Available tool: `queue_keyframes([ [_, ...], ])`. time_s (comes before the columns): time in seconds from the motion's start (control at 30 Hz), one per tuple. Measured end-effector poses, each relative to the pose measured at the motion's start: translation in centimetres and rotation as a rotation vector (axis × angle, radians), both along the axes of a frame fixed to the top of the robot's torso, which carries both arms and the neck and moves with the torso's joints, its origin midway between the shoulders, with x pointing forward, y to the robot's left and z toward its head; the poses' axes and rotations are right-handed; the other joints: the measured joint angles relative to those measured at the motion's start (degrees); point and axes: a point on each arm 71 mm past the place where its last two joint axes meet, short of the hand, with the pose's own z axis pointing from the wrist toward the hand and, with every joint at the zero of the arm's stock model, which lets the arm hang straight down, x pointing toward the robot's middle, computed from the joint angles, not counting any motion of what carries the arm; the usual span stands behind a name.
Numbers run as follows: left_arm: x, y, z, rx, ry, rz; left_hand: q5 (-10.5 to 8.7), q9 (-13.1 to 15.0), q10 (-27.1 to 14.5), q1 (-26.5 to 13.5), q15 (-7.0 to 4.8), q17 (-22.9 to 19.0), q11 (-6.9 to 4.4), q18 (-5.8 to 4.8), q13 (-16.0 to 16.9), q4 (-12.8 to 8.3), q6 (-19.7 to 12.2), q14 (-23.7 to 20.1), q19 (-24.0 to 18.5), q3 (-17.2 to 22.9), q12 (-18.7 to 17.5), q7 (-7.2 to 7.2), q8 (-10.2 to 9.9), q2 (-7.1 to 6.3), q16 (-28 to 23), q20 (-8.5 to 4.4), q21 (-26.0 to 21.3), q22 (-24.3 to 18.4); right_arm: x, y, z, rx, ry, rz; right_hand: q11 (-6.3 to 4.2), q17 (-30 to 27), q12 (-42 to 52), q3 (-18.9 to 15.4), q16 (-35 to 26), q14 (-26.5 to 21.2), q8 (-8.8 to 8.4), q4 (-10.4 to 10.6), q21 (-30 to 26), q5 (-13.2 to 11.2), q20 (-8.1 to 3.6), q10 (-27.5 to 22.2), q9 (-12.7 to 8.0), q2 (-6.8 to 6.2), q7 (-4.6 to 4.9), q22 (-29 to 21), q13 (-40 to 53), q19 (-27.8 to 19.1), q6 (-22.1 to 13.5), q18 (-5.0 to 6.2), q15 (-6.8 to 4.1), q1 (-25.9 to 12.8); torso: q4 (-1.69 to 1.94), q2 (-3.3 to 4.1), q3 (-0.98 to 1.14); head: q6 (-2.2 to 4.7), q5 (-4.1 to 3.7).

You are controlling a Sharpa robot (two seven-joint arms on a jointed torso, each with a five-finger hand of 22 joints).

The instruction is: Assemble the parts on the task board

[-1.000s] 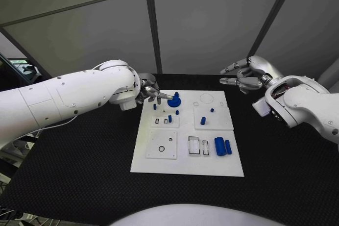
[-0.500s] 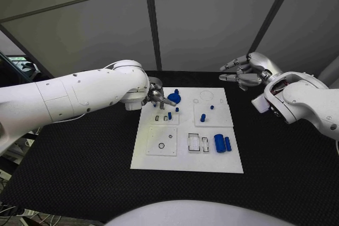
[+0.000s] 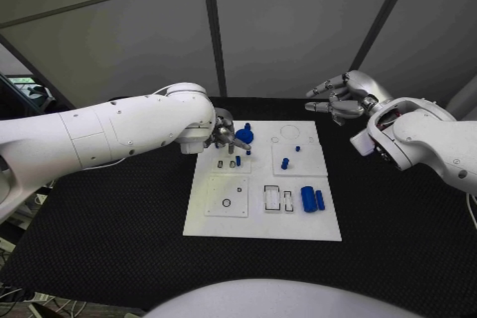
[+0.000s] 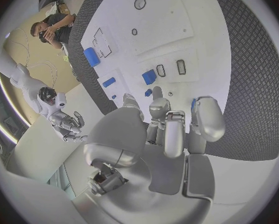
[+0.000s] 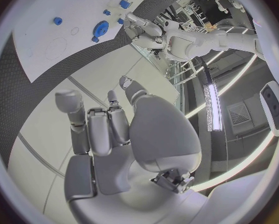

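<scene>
Left hand low over far left part of task board, fingers curled close together beside blue round part; hold on anything impossible to tell. Right hand raised beyond far right corner of board, fingers spread, nothing held. Two blue cylinders lying on near right part.

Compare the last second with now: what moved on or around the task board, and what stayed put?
The left hand edged further over the far-left part of the task board, its fingers moving nearer the small blue peg in front of the round blue part there; a grip cannot be confirmed. The right hand stayed raised beyond the board's far right corner, fingers apart, holding nothing. The two blue cylinders near the right edge kept their places.
</scene>
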Motion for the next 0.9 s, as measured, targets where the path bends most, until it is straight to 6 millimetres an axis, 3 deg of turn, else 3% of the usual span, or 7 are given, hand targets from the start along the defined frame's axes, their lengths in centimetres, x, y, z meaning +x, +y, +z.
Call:
queue_keyframes([
  [0.4,0.2,-0.2,-0.8,0.019,0.022,-0.001,0.0,0.7,-0.9,1.0,0.0,0.0,0.11,-0.01,-0.7,-0.6,-0.8,0.0,-0.6,0.7,-0.9,0.34,0.0,0.67,-0.6,0.2,-0.5,-0.8,0.0,0.2,0.0,-0.002,0.002,0.003,0.0,0.0,-0.9,0.0,-0.9,0.0,0.0,0.0,-0.9,0.7,-0.01,-0.8,-0.1,0.0,0.01,-1.4,0.0,-0.8,-0.4,0.01,0.0,0.0,0.0,0.01,-0.02,-0.49,-0.16],
  [0.47,0.3,-0.1,-0.8,0.021,0.025,0.002,0.0,0.8,-0.9,1.4,0.0,0.0,0.11,-0.01,-0.7,-0.8,-0.8,0.0,-0.6,0.8,-0.9,0.41,0.0,0.61,-0.6,0.2,-0.5,-0.8,0.0,0.2,0.0,-0.002,0.002,0.003,0.0,0.0,-0.9,0.0,-0.9,0.0,0.0,0.0,-0.9,0.7,-0.01,-0.8,-0.2,0.0,0.01,-1.6,0.0,-0.8,-0.4,0.93,0.0,0.0,0.02,0.01,-0.02,-0.57,-0.21],
  [0.63,0.4,0.0,-1.0,0.026,0.032,0.004,0.0,0.9,-0.9,1.4,0.0,0.0,0.11,0.12,-0.9,-1.0,-1.0,0.0,-0.8,1.0,-0.9,0.2,0.0,0.61,-0.6,0.0,-0.5,-1.0,0.0,0.3,0.0,-0.002,0.003,0.003,0.2,0.0,-1.1,0.0,-1.2,0.0,0.0,0.0,-1.3,0.9,-0.02,-1.0,-0.2,0.0,0.21,-2.0,0.0,-1.2,-0.6,0.92,0.0,0.0,0.07,-0.04,0.01,-0.72,-0.27],
  [0.67,0.4,0.0,-1.0,0.027,0.033,0.004,0.0,0.9,-1.0,1.6,0.0,0.0,0.22,2.39,-0.9,-1.0,-1.0,0.0,-0.8,1.0,-0.9,0.2,0.0,0.85,-0.8,0.0,-0.7,-1.0,0.0,0.3,0.0,-0.002,0.003,0.004,0.2,0.0,-1.1,0.0,-1.2,0.0,0.0,0.0,-1.3,0.9,-0.02,-1.0,-0.2,0.0,0.21,-2.0,0.0,-1.2,-0.6,0.92,0.0,0.0,0.07,-0.04,0.01,-0.73,-0.27],
  [0.9,0.4,-0.1,-1.2,0.032,0.045,-0.003,0.0,1.1,-1.3,1.9,0.0,0.0,0.12,2.57,-1.2,-1.2,-1.2,0.0,-1.0,1.5,-1.2,0.41,0.0,1.13,-0.8,0.2,-1.1,-1.3,0.1,0.4,-0.1,-0.003,0.005,0.004,0.2,0.0,-1.3,0.0,-1.2,0.0,0.0,0.0,-1.3,0.9,-0.02,-1.0,-0.2,0.0,0.04,-2.1,0.0,-1.2,-0.8,0.92,0.0,0.0,0.07,-0.04,0.02,-0.94,-0.32],
])
